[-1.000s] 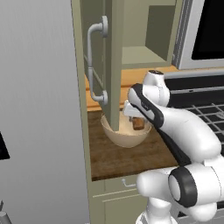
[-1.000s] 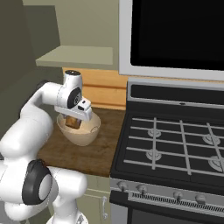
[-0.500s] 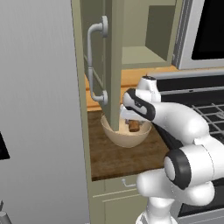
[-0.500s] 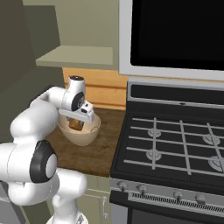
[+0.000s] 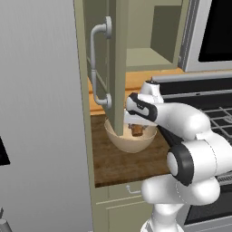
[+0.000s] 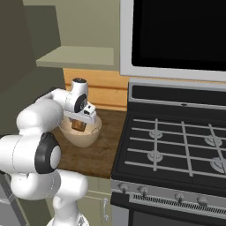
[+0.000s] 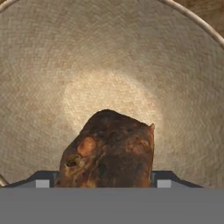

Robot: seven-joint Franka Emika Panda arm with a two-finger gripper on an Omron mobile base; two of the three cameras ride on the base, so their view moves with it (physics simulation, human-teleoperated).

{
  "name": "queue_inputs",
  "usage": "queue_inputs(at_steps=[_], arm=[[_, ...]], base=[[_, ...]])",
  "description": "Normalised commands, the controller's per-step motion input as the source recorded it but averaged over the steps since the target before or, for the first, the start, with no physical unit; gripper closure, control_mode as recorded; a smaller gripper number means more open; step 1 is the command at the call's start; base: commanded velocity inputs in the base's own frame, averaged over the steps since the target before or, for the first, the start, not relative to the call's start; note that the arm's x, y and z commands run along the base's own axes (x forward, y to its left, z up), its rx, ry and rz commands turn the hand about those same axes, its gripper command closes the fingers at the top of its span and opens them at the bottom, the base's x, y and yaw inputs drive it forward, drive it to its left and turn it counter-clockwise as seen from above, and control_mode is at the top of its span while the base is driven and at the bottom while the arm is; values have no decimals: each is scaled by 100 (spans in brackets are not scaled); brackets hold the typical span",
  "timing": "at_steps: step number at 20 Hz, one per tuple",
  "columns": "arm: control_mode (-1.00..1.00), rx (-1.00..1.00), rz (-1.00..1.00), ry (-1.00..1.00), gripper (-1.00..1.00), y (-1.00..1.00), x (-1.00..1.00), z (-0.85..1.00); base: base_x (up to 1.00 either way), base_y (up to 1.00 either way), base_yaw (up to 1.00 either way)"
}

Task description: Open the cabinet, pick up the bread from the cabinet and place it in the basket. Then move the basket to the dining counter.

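- I have the hand (image 7: 107,183) poised over the mouth of the basket (image 5: 131,140), pointing down into it, with the bread (image 7: 109,151) clamped between its two fingers.
- Through the hand camera the bread is a dark brown, crusty lump that sits right at the fingertips, above the basket's pale speckled inside (image 7: 109,65); I cannot tell whether it touches the bottom.
- From the right base camera the bread (image 6: 80,125) sits at rim level of the basket (image 6: 81,137), under the hand.
- The basket stands on the short wooden counter (image 5: 122,163), just beside the stove (image 6: 176,150), and I see nothing else in it.
- The cabinet (image 5: 149,31) is open: its door (image 5: 115,63) swings out towards me, edge-on, with the silver bar handle (image 5: 96,68) on its left face.
- The door's lower edge hangs in front of the basket's left rim in the left base camera.
- The cabinet shelf (image 6: 77,56) is bare.
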Motion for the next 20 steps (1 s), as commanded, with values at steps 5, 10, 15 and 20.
queue_inputs(at_steps=[5,10,15,20], arm=[[-100,0,0,0,100,6,13,-8],[-100,0,0,0,-100,8,0,-31],[-100,0,0,0,-100,0,0,-30],[-100,0,0,0,-100,0,0,-3]], base=[[0,0,0],[0,0,0],[0,0,0],[0,0,0]])
